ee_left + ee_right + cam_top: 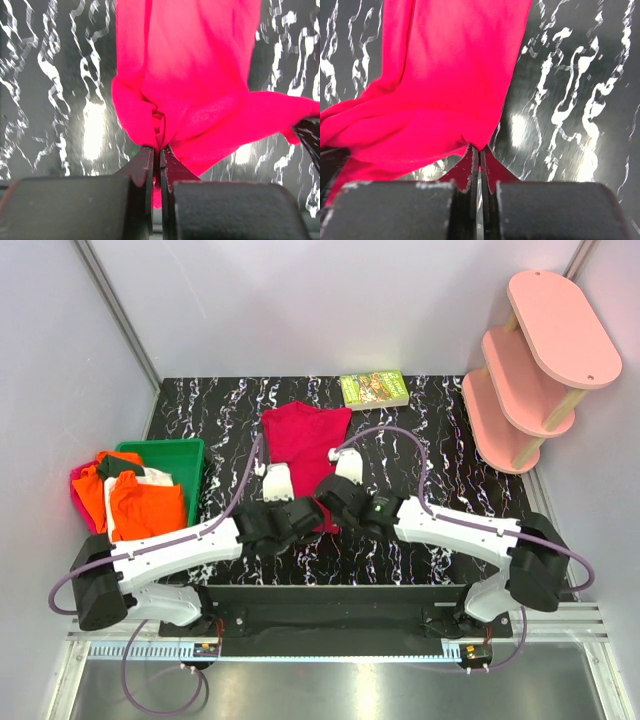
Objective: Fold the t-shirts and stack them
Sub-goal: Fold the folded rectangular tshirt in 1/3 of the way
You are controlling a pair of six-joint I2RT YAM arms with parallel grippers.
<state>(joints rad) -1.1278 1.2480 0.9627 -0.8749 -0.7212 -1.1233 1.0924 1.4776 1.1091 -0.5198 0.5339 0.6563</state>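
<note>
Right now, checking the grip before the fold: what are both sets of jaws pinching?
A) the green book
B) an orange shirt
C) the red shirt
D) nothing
C: in each wrist view the red shirt is bunched between shut jaws.

One camera hangs high overhead; two more ride the wrists.

The top camera sits above and behind the arms [180, 545], looking down and forward from well back, so the whole counter [450, 440] fits in. Each wrist camera sits just behind its own gripper, the left gripper [160, 152] and the right gripper [479, 150], and looks along the fingers from very close. All three views share the red shirt [300, 435] at mid-counter; the wrist views see only its near end and the marbled surface beside it.
</note>
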